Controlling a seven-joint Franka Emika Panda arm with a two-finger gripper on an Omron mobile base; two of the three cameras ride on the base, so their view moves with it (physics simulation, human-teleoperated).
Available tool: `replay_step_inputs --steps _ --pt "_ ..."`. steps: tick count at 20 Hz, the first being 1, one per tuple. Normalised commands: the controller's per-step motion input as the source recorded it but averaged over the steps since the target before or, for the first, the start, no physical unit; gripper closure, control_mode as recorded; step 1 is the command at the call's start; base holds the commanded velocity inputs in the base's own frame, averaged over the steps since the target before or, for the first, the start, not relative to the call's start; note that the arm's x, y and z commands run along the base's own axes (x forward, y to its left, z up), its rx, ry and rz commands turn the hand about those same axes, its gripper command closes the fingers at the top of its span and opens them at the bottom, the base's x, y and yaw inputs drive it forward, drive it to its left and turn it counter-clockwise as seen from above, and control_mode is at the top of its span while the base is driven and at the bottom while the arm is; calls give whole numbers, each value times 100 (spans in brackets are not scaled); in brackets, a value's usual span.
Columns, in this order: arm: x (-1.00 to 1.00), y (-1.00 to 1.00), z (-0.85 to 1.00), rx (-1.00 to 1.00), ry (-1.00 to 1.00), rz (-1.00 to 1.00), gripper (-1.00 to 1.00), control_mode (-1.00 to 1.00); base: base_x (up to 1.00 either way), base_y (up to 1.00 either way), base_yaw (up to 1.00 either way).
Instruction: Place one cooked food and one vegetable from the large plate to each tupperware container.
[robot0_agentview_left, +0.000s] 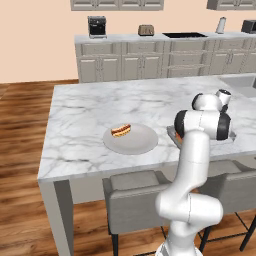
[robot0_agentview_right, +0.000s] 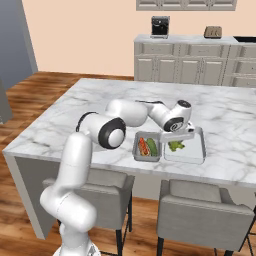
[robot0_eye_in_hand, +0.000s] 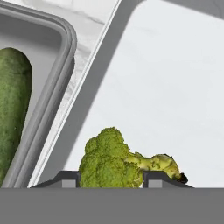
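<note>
The large plate (robot0_agentview_left: 139, 143) lies on the marble island and carries a hot dog (robot0_agentview_left: 121, 130). Two grey tupperware containers stand side by side near the island's front edge. The left container (robot0_agentview_right: 136, 150) holds a hot dog (robot0_agentview_right: 143, 145) and a cucumber (robot0_agentview_right: 152, 146). My gripper (robot0_agentview_right: 178, 140) hangs low over the right container (robot0_agentview_right: 199, 150), shut on a broccoli floret (robot0_agentview_right: 175, 146). In the hand view the broccoli (robot0_eye_in_hand: 109, 157) sits between my fingertips (robot0_eye_in_hand: 69, 179), just over the right container's pale floor (robot0_eye_in_hand: 166, 78). The left container's rim (robot0_eye_in_hand: 52, 100) and the cucumber (robot0_eye_in_hand: 13, 109) lie to the left.
Grey stools (robot0_agentview_right: 205, 212) stand tucked under the island's near edge. A sink (robot0_agentview_left: 242, 82) is set into the island's far right. The back counter carries a coffee machine (robot0_agentview_left: 97, 26) and a toaster (robot0_agentview_left: 146, 30).
</note>
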Motion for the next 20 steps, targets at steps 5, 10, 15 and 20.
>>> replay_step_inputs --steps 5,10,15,20 --pt "-8 0 -9 0 0 0 100 -100 0 0 0" --pt "0 0 0 0 0 0 -100 -100 0 0 0" --pt "0 0 10 -1 0 0 -100 -100 0 0 0" --pt "-5 0 39 0 0 0 -100 -100 0 0 0"
